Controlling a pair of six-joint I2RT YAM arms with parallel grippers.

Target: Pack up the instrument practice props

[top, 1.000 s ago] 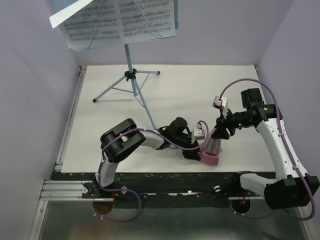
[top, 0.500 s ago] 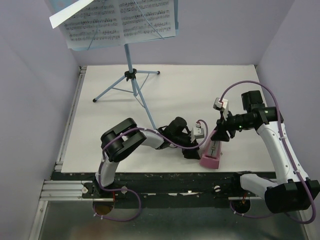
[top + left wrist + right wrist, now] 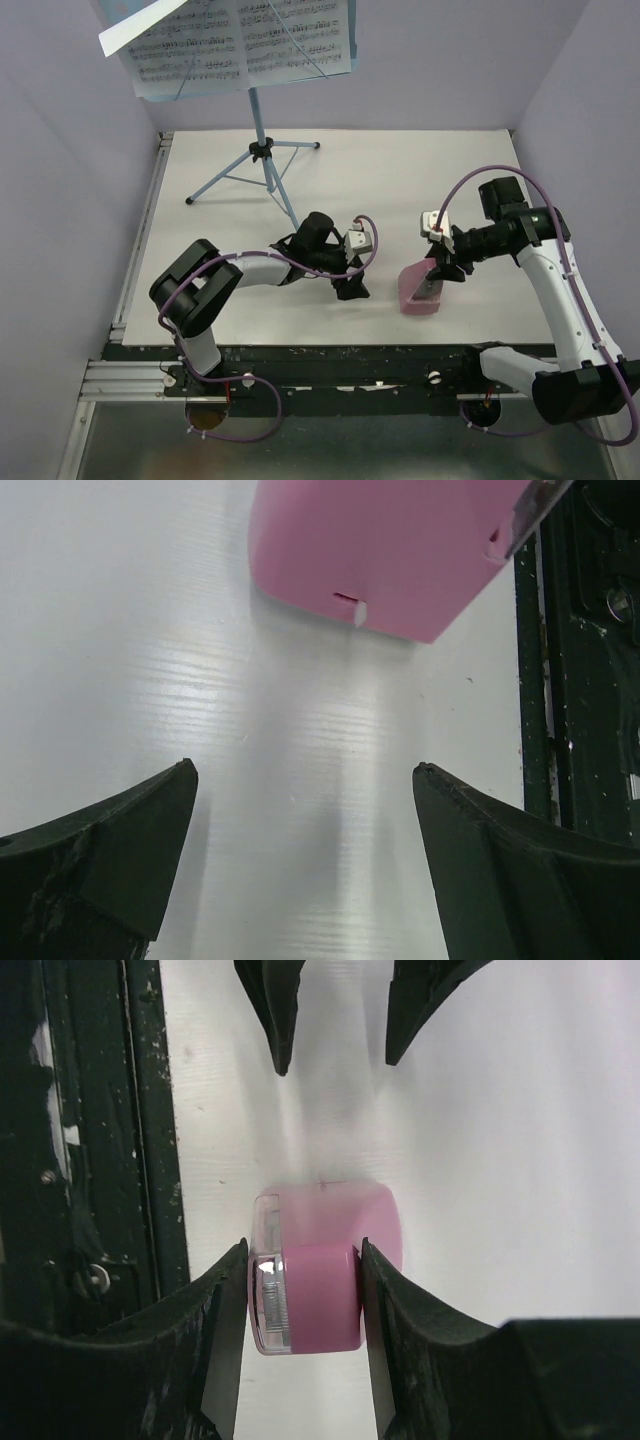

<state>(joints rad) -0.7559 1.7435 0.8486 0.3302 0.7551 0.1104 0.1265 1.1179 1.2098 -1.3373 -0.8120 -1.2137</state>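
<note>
White surface (image 3: 400,170), enclosed by lilac walls, carried the props. The small pink wedge-shaped metronome (image 3: 413,298) was held tilted just above it, pinched across its narrow top between the fingers of the right tool (image 3: 440,272); the right wrist view confirmed both fingers pressed against the pink sides.

Change noted: half a second earlier the left tool (image 3: 352,288) had been right against the metronome. It had since withdrawn to the left of the metronome, clear of contact, with its fingers spread and nothing between them. The metronome itself had shifted only slightly.

Assessment: sole control of the metronome had passed to the right arm, so, already lifted, it appeared ready to be stowed. The light-blue tripod music stand (image 3: 262,150) stood well behind and left of the metronome, with the white printed sheet-music pages (image 3: 230,45) on its desk, both not yet packed.
</note>
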